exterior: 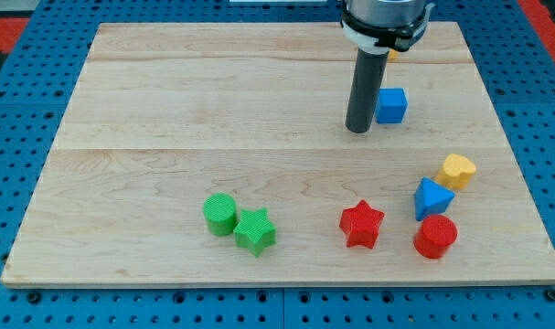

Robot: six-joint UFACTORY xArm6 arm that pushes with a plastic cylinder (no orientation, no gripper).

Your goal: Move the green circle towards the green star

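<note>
The green circle (220, 214) lies on the wooden board (167, 100) at the lower left of centre. It touches the green star (255, 230), which sits just to its lower right. My tip (357, 130) rests on the board far to the upper right of both green blocks. It is close to the left of the blue cube (391, 105); I cannot tell whether it touches the cube.
A red star (362, 224), a red circle (435, 236), a blue triangle (432, 197) and a yellow heart (457, 170) cluster at the lower right. The arm hides most of a yellow block at the top right.
</note>
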